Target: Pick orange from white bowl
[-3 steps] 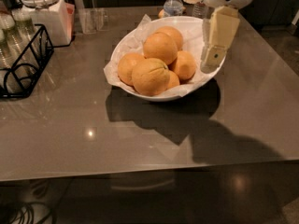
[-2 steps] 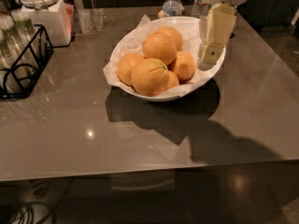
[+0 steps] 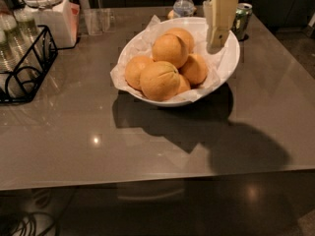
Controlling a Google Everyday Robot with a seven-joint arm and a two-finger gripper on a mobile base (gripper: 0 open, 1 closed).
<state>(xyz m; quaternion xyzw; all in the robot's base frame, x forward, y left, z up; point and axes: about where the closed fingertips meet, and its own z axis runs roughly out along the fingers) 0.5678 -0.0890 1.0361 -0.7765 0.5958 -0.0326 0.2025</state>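
Note:
The white bowl [image 3: 230, 58] stands on the grey table, lined with crinkled white paper, and holds several oranges. A smooth round orange [image 3: 170, 50] lies on top of the pile. The front orange [image 3: 160, 80] has a dark crease line across its skin. My gripper [image 3: 215, 44] hangs from the top of the view over the bowl's right inner side, to the right of the top orange and apart from it. It holds nothing that I can see.
A water bottle [image 3: 183, 4] and a green can [image 3: 242, 16] stand behind the bowl. A clear glass [image 3: 98, 20], a white jar [image 3: 47, 9] and a black wire rack [image 3: 27, 68] with bottles are at the left. The table's front edge [image 3: 147, 181] is near.
My gripper has shifted slightly left and back, staying at about the same height. The bowl and oranges have not moved.

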